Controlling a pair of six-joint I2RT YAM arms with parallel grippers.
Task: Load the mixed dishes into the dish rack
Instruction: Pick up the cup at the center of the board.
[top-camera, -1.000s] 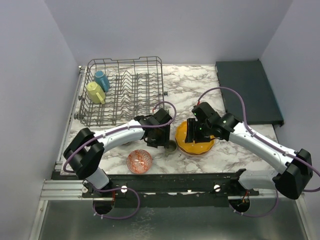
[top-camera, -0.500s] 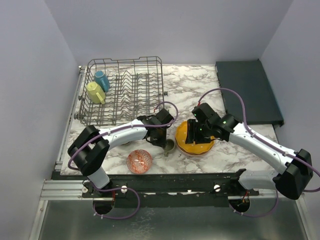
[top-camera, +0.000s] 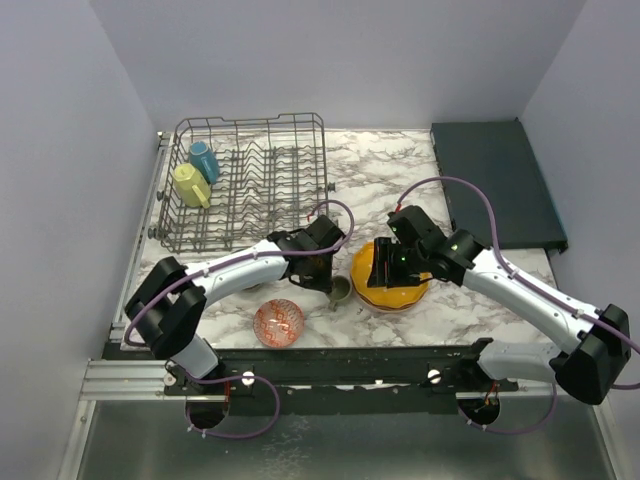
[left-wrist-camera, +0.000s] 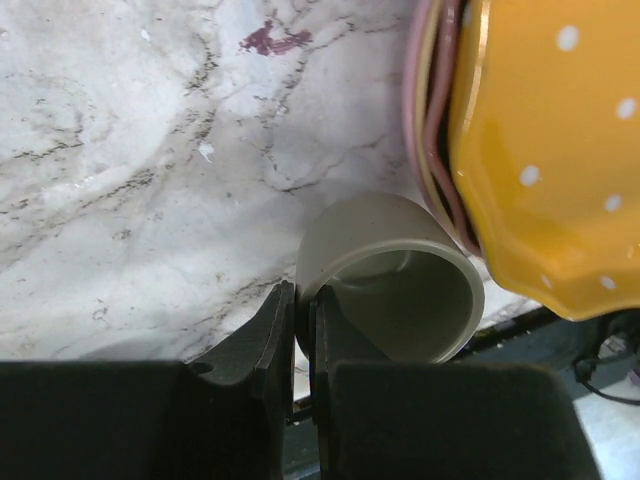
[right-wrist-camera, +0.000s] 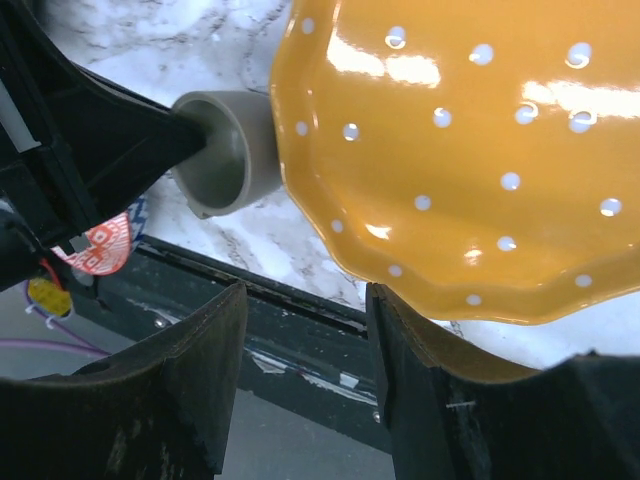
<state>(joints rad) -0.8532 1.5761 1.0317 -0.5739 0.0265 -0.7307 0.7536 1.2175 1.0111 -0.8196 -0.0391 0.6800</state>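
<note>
Change first, top cam: over the last sec the left claw (top-camera: 330, 288) has closed on the small grey cup (top-camera: 341, 293), which sits on the worktop (top-camera: 370, 180) just left of the orange dotted plate (top-camera: 400, 293). The right claw (top-camera: 383, 270) has held about still over that plate. The dish rack (top-camera: 250, 122) at rear left holds only the blue mug (top-camera: 203, 160) and yellow-green mug (top-camera: 188, 184). The red-patterned bowl (top-camera: 278, 321) sits near the front edge.

Left wrist cam: claw (left-wrist-camera: 303, 310) is pinched on the cup (left-wrist-camera: 390, 290) wall, one finger inside the rim, one outside. The pink plate (left-wrist-camera: 410, 100) under the orange one is right beside it; can't tell if they touch.

Right wrist cam: claw (right-wrist-camera: 305, 300) fingers are apart w/ nothing between, plate (right-wrist-camera: 470, 150) just ahead.

Grasp looks made.
</note>
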